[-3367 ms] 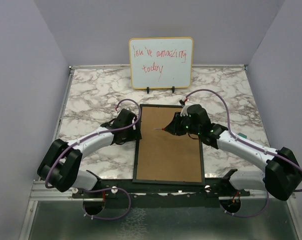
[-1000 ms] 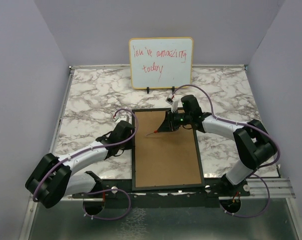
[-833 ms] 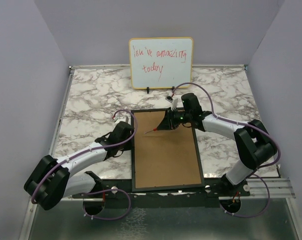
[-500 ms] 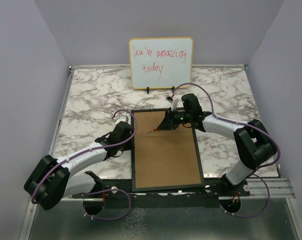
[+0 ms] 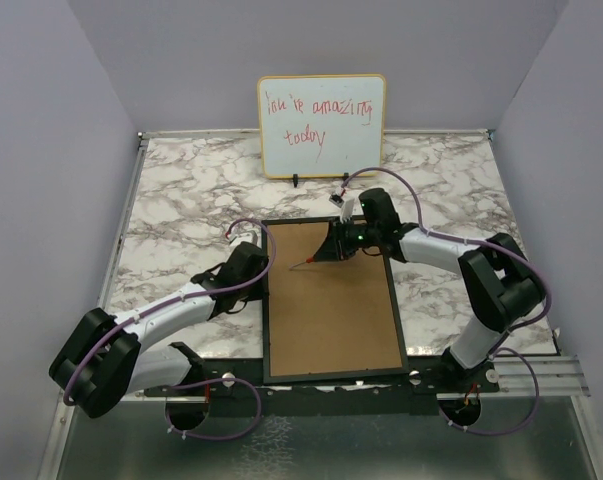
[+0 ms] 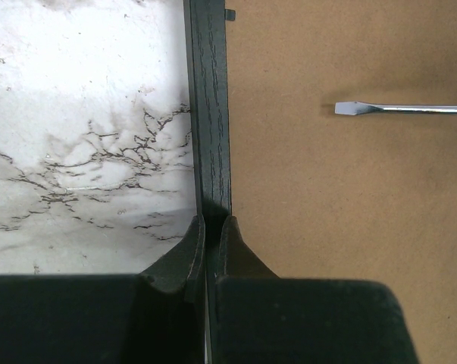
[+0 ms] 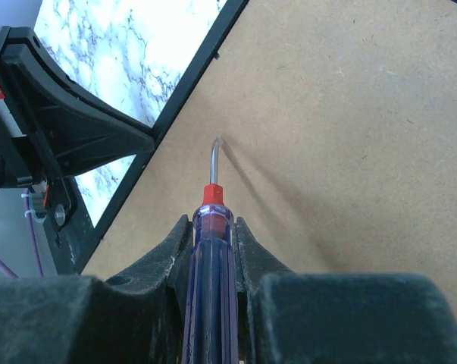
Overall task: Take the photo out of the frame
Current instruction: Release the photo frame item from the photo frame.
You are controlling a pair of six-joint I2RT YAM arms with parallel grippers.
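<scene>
Frame [image 6: 210, 114] in left gripper [image 6: 213, 222], seemingly, screwdriver [image 7: 210, 254] (right gripper [image 7: 211, 221])

Table [image 5: 181, 190]: white marble-pattern top with dark grey veins, filling the middle of the top view. Plain lavender-grey walls on three sides: back wall [image 5: 311, 40] across the top, left wall [image 5: 41, 200] and right wall [image 5: 576, 150] slanting in at the picture's edges. Whiteboard [image 5: 322, 125], wood-edged with red handwriting, stands upright on two small black feet at the table's far edge, centre, before the back wall. Aluminium rail [image 5: 91, 378] runs along the near table edge, lower left to lower right. Below it, dull metal sheet [image 5: 311, 455] across the bottom. Light even and soft; shadows faint.
</scene>
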